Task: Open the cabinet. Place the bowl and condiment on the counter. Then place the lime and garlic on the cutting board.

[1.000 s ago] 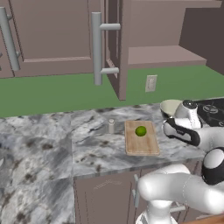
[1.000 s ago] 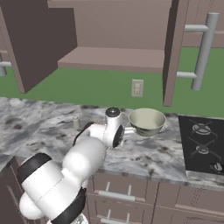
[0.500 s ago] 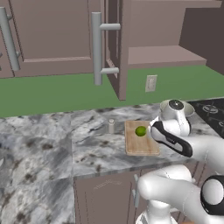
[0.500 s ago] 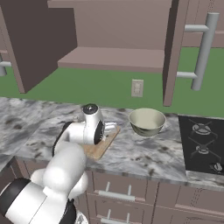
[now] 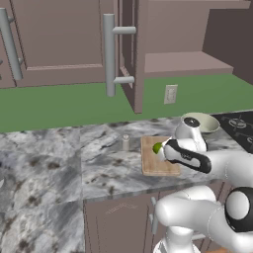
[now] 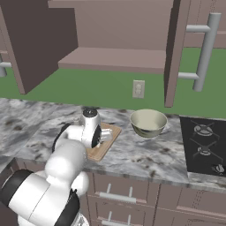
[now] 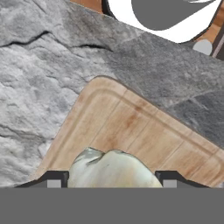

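A: Grey-white veined marble counter (image 5: 59,158), mauve-brown wall cabinet (image 6: 114,39) doors open. Pincer?

B: Gripper (image 7: 111,177) grasping whitish pointed garlic bulb (image 7: 111,168) above tan wooden cutting board (image 7: 127,127).

A: Others?

B: Bright green lime (image 5: 157,147) on board; pale grey shaker (image 5: 125,142) beside; marbled bowl (image 6: 148,123) near.

Grey-white, dark-veined marble surface (image 5: 59,158); light tan, grained cutting board (image 7: 127,131); bright green lime (image 5: 157,147); whitish garlic (image 7: 111,168); cream-lined bowl (image 6: 148,123); mauve-brown cabinet (image 5: 64,39); green wall (image 5: 59,106).
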